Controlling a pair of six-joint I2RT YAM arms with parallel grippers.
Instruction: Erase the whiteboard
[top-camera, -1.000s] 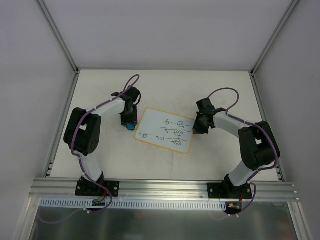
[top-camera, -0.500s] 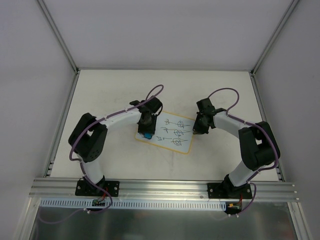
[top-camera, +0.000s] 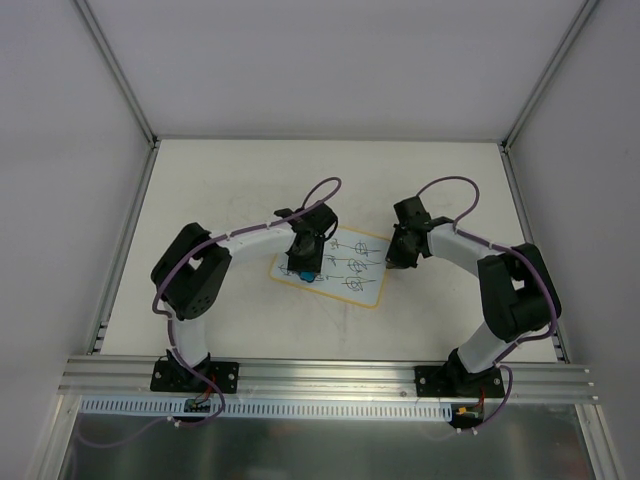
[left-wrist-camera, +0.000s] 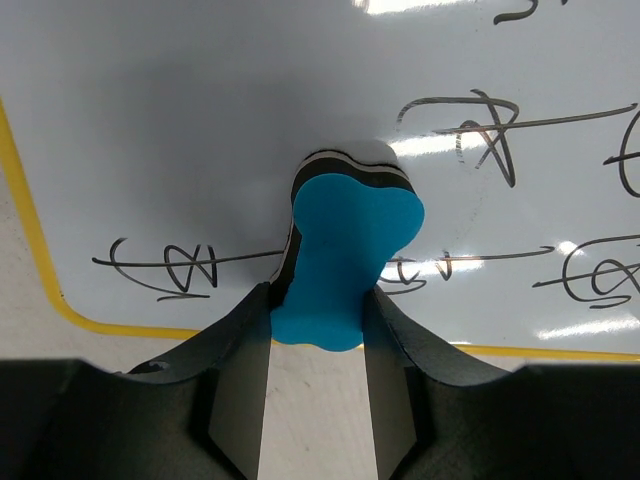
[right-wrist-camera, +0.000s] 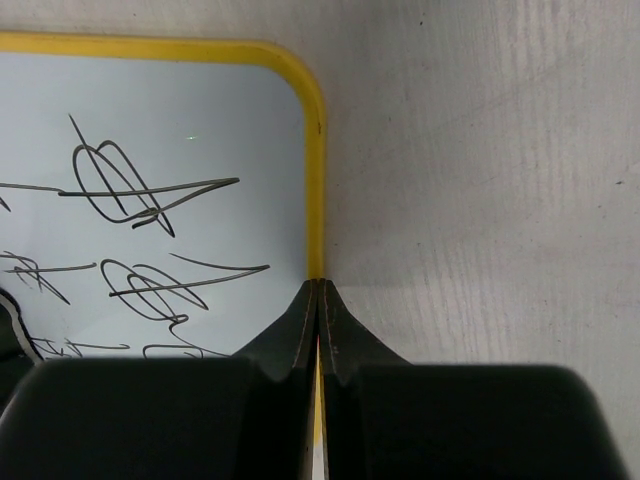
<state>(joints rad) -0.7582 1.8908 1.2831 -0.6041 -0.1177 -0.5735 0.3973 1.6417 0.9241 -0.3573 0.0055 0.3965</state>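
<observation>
Left wrist view shows the left gripper (left-wrist-camera: 318, 305) pinching a blue eraser (left-wrist-camera: 348, 250), whose far end sits on the whiteboard (left-wrist-camera: 180, 120) just ahead, with scribbles (left-wrist-camera: 165, 265) on either side. The right gripper (right-wrist-camera: 318, 300), fingers pressed together, has its tips at the board's yellow rim (right-wrist-camera: 314, 150), with the table (right-wrist-camera: 480, 170) to its right.

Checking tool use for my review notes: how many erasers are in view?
1. The blue eraser is clamped in the left gripper, over the whiteboard near its left end. The shut right gripper at the board's right rim holds none. The arms could hide another.
</observation>
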